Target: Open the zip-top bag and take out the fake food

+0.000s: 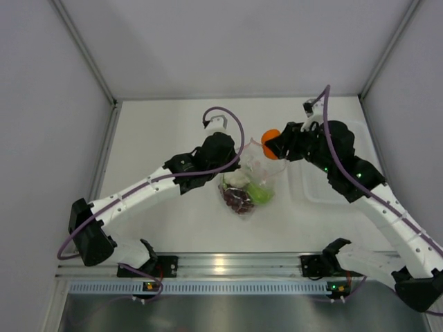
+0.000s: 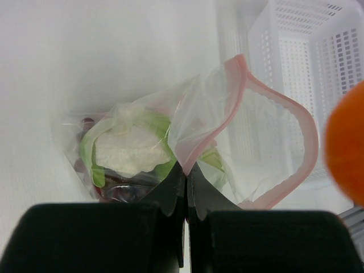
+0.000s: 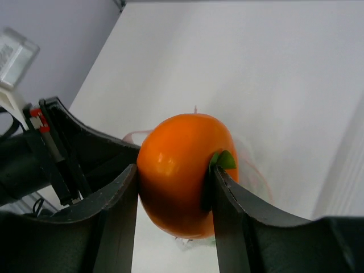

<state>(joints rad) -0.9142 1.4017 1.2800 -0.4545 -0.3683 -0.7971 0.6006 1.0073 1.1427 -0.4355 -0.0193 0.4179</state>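
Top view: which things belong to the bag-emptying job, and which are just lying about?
Job: bag, pinched by the left gripper; orange fruit, held in the right gripper; leafy vegetable, green apple and grapes, inside the bag; white basket, right of the bag.
Lying about: nothing.

No readable writing anywhere right now: not a word, brand or number comes through in any of the three views. The only candidate is a small pale panel [image 3: 12,52] at the left edge of the right wrist view. It carries faint grey lines, and they're far too blurred to make out.
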